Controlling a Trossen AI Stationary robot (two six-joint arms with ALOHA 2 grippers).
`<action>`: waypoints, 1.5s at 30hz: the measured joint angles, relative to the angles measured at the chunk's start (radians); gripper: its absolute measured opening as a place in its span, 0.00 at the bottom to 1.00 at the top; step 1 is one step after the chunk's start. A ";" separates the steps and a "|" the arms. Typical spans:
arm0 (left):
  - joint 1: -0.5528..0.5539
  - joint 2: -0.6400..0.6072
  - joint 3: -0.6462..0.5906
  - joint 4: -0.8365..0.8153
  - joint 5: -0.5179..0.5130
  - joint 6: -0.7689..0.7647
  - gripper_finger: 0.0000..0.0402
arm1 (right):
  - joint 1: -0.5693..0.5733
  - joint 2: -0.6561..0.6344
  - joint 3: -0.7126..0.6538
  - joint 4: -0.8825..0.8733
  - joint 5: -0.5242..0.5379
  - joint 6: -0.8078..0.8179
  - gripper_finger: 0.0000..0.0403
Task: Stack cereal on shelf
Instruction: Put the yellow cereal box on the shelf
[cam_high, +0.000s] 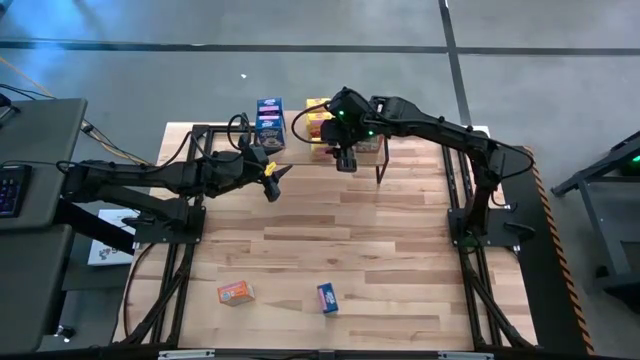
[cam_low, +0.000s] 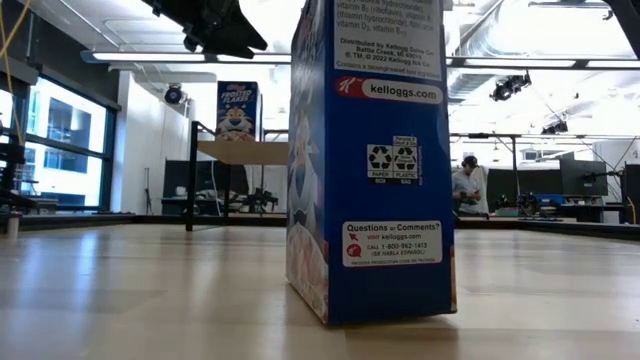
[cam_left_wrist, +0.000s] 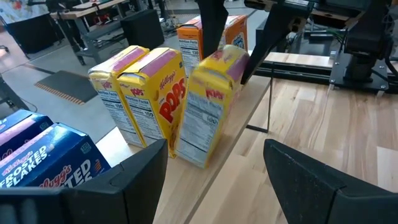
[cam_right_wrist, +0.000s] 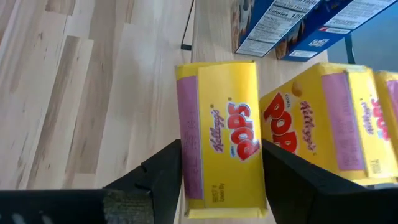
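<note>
The shelf (cam_high: 300, 152) stands at the table's far edge. On it are blue boxes (cam_left_wrist: 37, 158), two upright yellow boxes (cam_left_wrist: 134, 93) and orange boxes (cam_left_wrist: 193, 37). My right gripper (cam_high: 345, 152) is opening around a third yellow box (cam_right_wrist: 217, 149) at the shelf's near edge. My left gripper (cam_high: 272, 177) hangs open in the air just off the shelf's near side, left of that box, touching nothing. An orange box (cam_high: 236, 292) and a blue box (cam_high: 327, 297) rest on the table near its near edge; the blue one (cam_low: 370, 160) stands upright. My right gripper has the third yellow box between its two fingers (cam_right_wrist: 165, 177), one on each broad side, at the upper end (cam_left_wrist: 217, 59). It comes from above, pointing down. The box leans, with its lower end (cam_left_wrist: 189, 158) on the shelf (cam_left_wrist: 121, 140) beside the other yellow boxes.
The shelf's thin black leg (cam_high: 378, 175) stands just right of my right gripper. Black arm frames run along the table's left and right sides. Bare table lies between the shelf and the two loose boxes. A person (cam_low: 464, 185) sits far behind the table.
</note>
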 joint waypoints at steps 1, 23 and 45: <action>0.000 0.000 0.000 0.000 0.000 0.000 0.63 | 0.000 0.000 0.000 0.004 0.000 0.000 0.48; 0.000 0.000 0.000 0.000 0.000 0.000 0.63 | -0.016 0.039 0.000 0.047 0.065 -0.001 0.52; 0.000 0.000 0.000 0.000 0.000 0.000 0.63 | -0.014 0.039 0.000 0.144 0.058 -0.031 0.52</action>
